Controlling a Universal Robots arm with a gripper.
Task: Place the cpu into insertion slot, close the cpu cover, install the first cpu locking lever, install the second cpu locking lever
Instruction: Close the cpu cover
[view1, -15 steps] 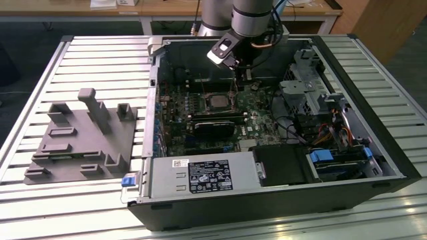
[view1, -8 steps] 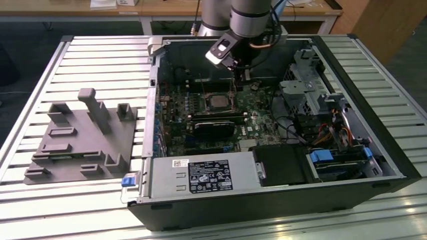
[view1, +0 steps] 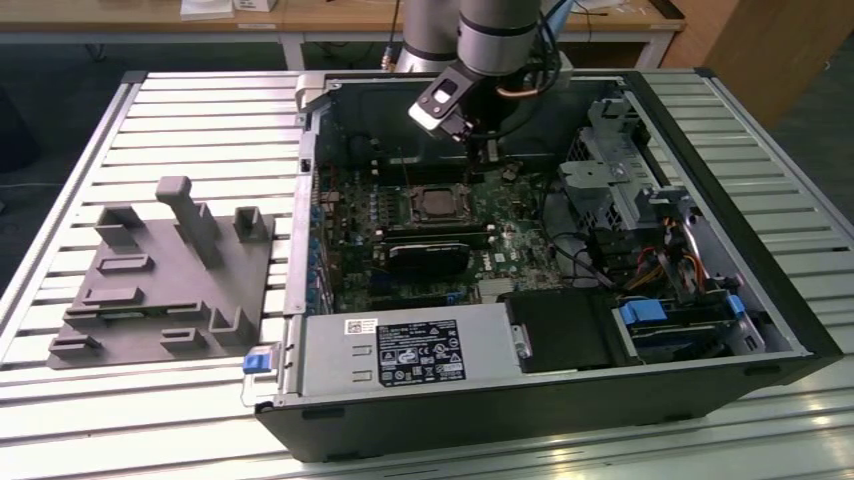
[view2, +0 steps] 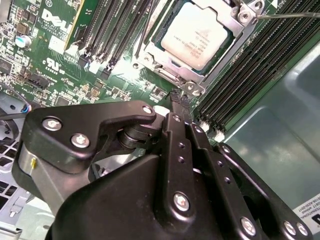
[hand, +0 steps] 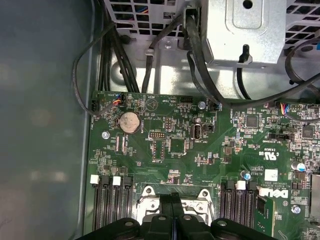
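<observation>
Exterior view, left to right:

- One grey fixture block (view1: 160, 275) stands on the slatted counter (view1: 80, 420), well apart from the work.
- One open computer case (view1: 310, 200) lies beside it.
- Inside the case are one motherboard (view1: 521, 235), one black card (view1: 430, 252) just beside the socket, and one power supply box (view1: 400, 352) nearest the camera.
- One drive cage (view1: 621, 175) with loose cables sits on the exterior view's right.

One arm (view1: 501, 40) reaches in from the far side. The hand (view1: 489, 152) hangs near the socket, clenched on nothing; its two fingers (view2: 173, 135) are pressed together.

The cpu (view2: 197, 35) sits in the socket. The cpu cover (view2: 172, 69) lies flat around it. One thin metal rod (view2: 290, 15) runs past a cover corner. Two banks of memory slots (view2: 125, 30) flank the socket.
</observation>
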